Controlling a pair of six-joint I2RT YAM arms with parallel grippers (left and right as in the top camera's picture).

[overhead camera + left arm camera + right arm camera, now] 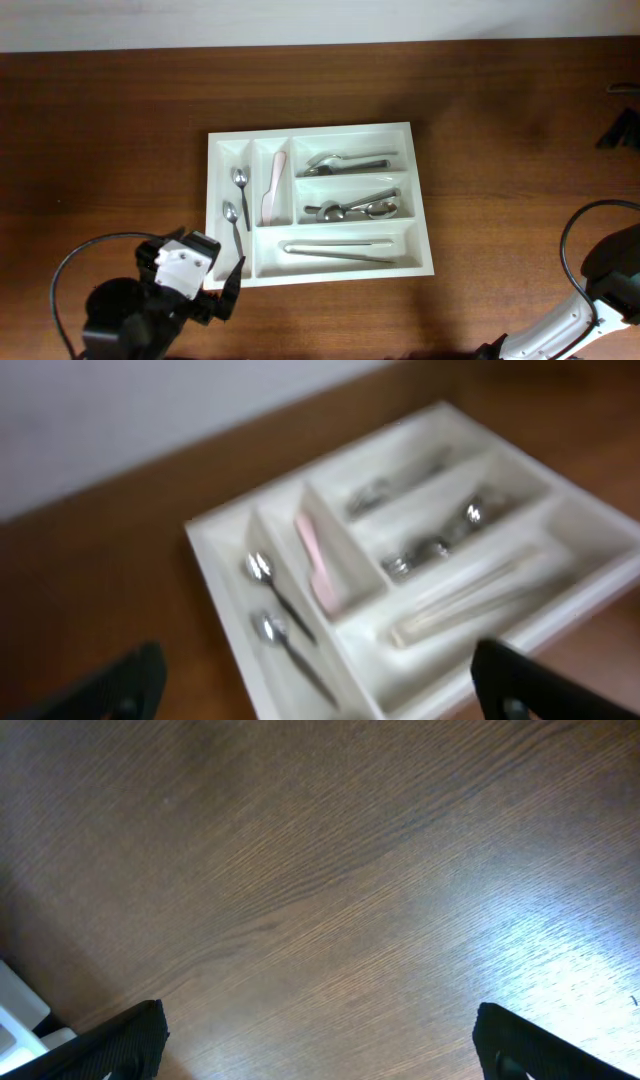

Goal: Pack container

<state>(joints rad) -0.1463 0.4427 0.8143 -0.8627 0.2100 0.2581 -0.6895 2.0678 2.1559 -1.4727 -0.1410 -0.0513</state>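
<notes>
The container (310,131), a white five-compartment tray, lies mid-table. Its left narrow slot holds two small spoons (238,195), and the second slot holds a pale pink-handled knife (273,186). The three wide slots hold metal cutlery (345,162), spoons (355,208) and long tongs (338,248). My left gripper (222,268) hovers open at the tray's front-left corner. The blurred left wrist view shows the container (215,545) ahead, and nothing lies between the left gripper's (320,695) wide-apart fingers (120,685). My right gripper (320,1045) is open and empty over bare wood.
The right arm (600,290) with its cable sits at the table's front right. My right gripper's black fingers show at the right edge. A white part (20,1005) shows in the lower-left corner of the right wrist view. Brown wood surrounds the tray.
</notes>
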